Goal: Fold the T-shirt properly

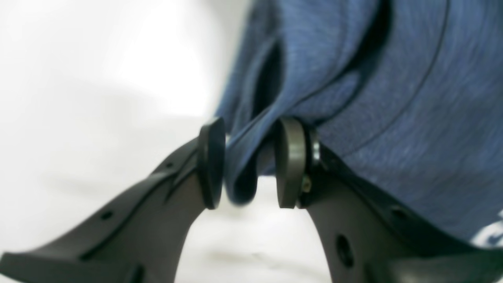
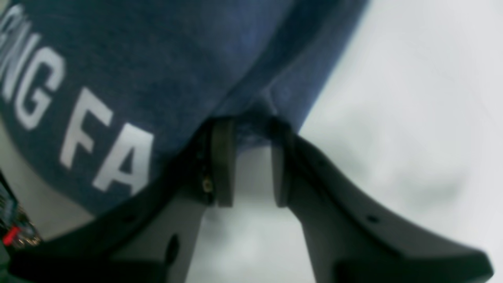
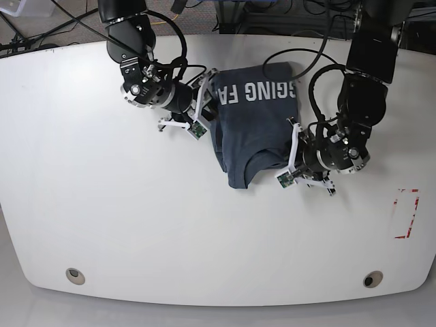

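Observation:
The dark blue T-shirt [image 3: 255, 126] lies bunched at the back middle of the white table [image 3: 102, 204], with white lettering "GING FA" along its far part. Its near end is folded into a crumpled lump. My left gripper [image 3: 293, 151] is at the shirt's right edge. In the left wrist view, the left gripper [image 1: 248, 153] is closed on a thick fold of the T-shirt [image 1: 393, 118]. My right gripper [image 3: 206, 102] is at the shirt's left edge. In the right wrist view, the right gripper [image 2: 251, 145] is open at the T-shirt's [image 2: 165, 63] edge, next to the lettering.
A red tape rectangle [image 3: 407, 212] marks the table at the right. Two round holes [image 3: 75, 275] [image 3: 371, 278] sit near the front edge. Cables [image 3: 300, 58] loop over the back of the table behind the shirt.

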Motion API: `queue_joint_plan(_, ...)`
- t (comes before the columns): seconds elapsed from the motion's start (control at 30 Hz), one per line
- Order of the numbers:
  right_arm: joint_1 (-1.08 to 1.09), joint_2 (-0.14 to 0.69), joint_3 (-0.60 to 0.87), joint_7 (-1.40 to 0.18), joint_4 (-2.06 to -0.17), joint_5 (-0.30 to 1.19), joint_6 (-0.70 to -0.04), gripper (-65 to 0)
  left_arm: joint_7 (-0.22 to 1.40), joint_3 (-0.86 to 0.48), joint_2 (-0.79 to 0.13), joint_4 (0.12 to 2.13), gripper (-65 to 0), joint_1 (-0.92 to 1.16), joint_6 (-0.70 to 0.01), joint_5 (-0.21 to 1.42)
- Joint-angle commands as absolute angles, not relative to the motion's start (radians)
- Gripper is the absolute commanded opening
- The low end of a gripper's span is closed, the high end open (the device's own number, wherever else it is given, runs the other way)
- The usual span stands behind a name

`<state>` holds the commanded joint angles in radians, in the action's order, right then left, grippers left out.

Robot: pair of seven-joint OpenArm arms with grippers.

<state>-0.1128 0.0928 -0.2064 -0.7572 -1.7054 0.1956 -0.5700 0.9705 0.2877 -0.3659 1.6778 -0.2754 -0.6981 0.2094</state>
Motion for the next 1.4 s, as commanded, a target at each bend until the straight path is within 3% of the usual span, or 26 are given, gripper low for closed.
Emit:
queue_joint_plan(0.27,-0.091,0.084,-0.311,-0.759,-1.712,0.148,-0.568,-51.2,1.015,0.232,-0.381,1.894,-44.6,-0.211,-0.698,0.209)
queue_joint_plan(0.37,-0.085,0.090,-0.308,-0.785,-1.712,0.148,-0.568,-51.2,1.056,0.194,-0.300,1.913,-44.0,-0.180,-0.698,0.208)
queue_joint_plan(0.5,-0.084,0.110,-0.286,-0.799,-1.725,0.145,-0.568,-51.2,1.067,0.131,-0.222,1.913,-33.9,-0.107,-0.698,0.206)
queue_joint_plan(0.6,-0.091,0.111,-0.196,-0.800,-1.733,0.148,-0.578,-51.2,1.066,0.105,-0.157,1.910,-24.2,-0.053,-0.582,0.206)
queue_joint_plan(0.67,-0.093,0.111,-0.145,-0.802,-1.733,0.148,-0.579,-51.2,1.066,0.105,-0.137,1.908,-21.5,-0.018,-0.530,0.208)
queue_joint_plan(0.8,-0.091,0.108,-0.051,-0.802,-1.727,0.150,-0.591,-51.2,1.024,0.101,-0.128,1.886,-21.5,0.047,-0.484,0.208)
queue_joint_plan(1.0,-0.085,0.107,0.070,-0.802,-1.725,0.150,-0.687,-51.2,0.901,0.102,-0.125,1.721,-21.4,0.113,-0.409,0.208)
queue_joint_plan(1.17,-0.085,0.107,0.125,-0.802,-1.725,0.150,-0.698,-51.2,0.803,0.082,-0.148,1.575,-21.5,0.111,-0.407,0.208)
queue_joint_plan(1.4,-0.087,0.110,0.177,-0.802,-1.735,0.150,-0.698,-51.2,0.773,-0.099,-0.257,1.426,-21.5,0.048,-0.414,0.208)
